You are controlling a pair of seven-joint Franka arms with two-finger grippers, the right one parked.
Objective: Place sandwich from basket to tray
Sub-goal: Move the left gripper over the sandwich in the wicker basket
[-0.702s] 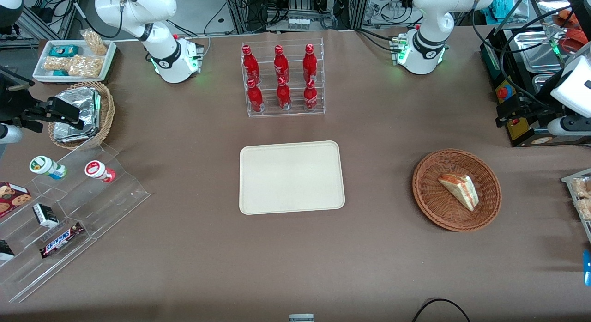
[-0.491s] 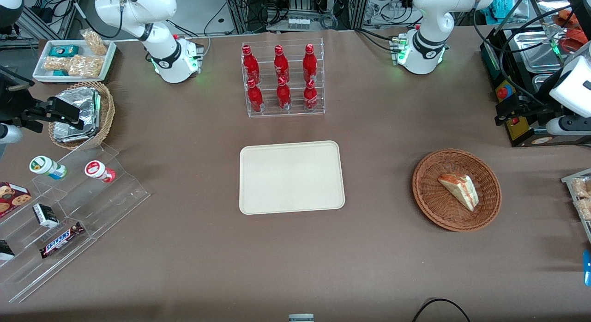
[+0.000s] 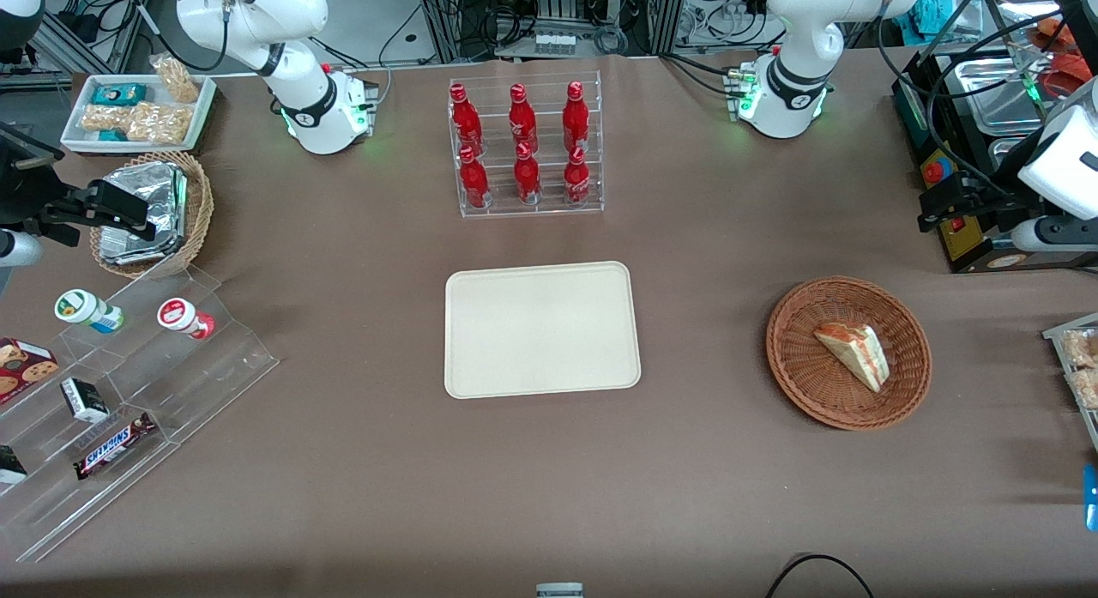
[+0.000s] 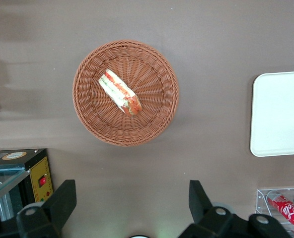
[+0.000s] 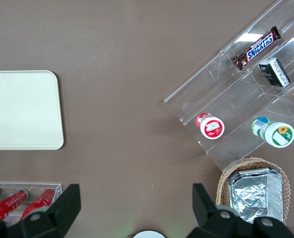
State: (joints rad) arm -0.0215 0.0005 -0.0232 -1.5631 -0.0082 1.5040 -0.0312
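Front view, read from one edge to the other: toward the parked arm's end of the table one white rectangular tray of snack bags [image 3: 137,111] sits farther from the camera than one small pale wicker basket [image 3: 199,210] holding foil-wrapped packets [image 3: 147,210]. Nearer the camera is one clear stepped acrylic stand [image 3: 129,392] carrying two round-lidded cups [image 3: 86,311], one cookie box [image 3: 21,366], two small dark cartons [image 3: 84,399] and one Snickers bar [image 3: 113,444].

At the middle stands one clear acrylic rack [image 3: 526,147] with six red bottles [image 3: 523,143], three in each of two rows. One flat cream-beige rectangular tray [image 3: 541,329] lies nearer the camera than that rack, with nothing on it.

Toward my end lies one wide, shallow, reddish-brown wicker basket [image 3: 848,352]. One triangular wrapped sandwich [image 3: 853,354] with pale bread rests inside it, well apart from the tray.

My black two-finger gripper [image 3: 935,205] hangs above the table's edge by the black control box with the red button [image 3: 952,208], farther from the camera than the basket and touching nothing. In the left wrist view my two fingers [image 4: 62,201] are spread wide with only bare table between them, and the sandwich [image 4: 120,92] shows its red and green layers in the basket [image 4: 125,92].
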